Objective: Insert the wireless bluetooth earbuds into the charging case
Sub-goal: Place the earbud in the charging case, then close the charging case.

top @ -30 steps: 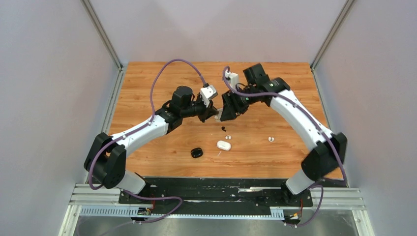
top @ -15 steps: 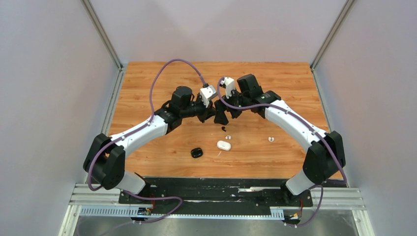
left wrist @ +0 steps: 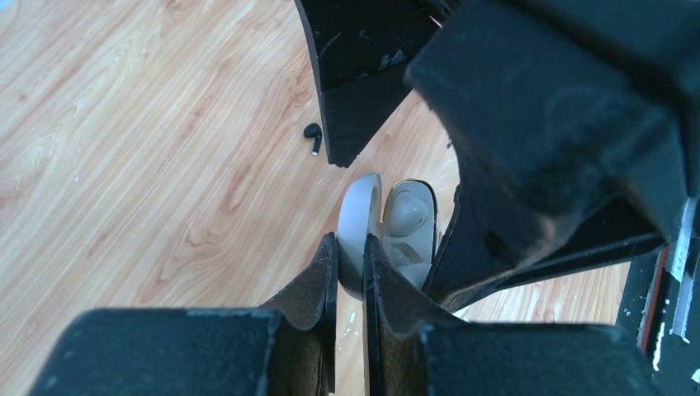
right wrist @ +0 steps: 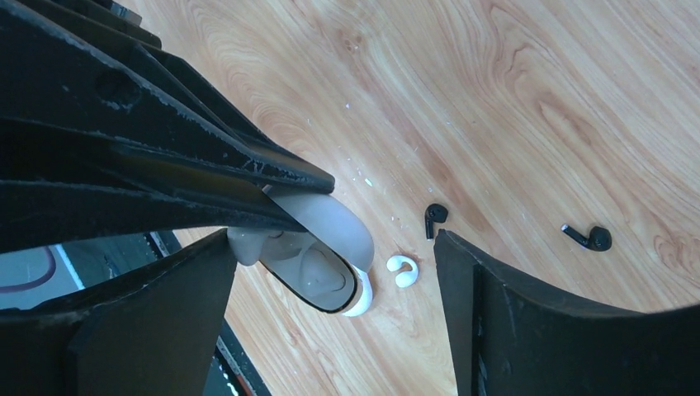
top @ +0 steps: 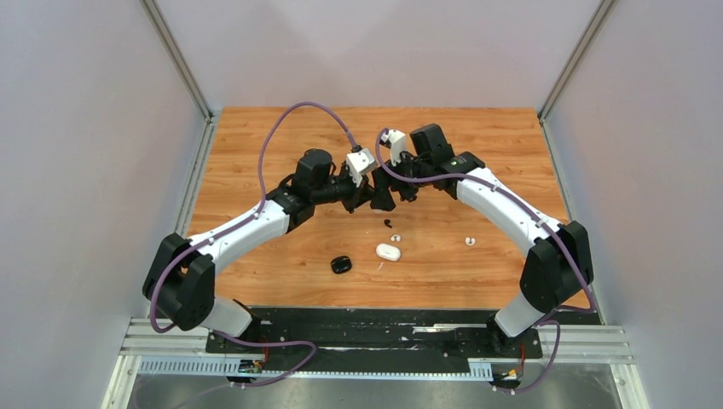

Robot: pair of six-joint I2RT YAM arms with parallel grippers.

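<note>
Clamping the left fingers (left wrist: 318,285) firmly on the lid of the open charging case (left wrist: 411,239), holding it steady, and easing the wide-apart right fingers (right wrist: 528,322) in without nudging it.

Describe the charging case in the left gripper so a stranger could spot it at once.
Look above the middle of the wooden table. There the left gripper is shut on an open white charging case, held off the surface. The closed white case and the black case both lie on the table, toward its near edge.
</note>
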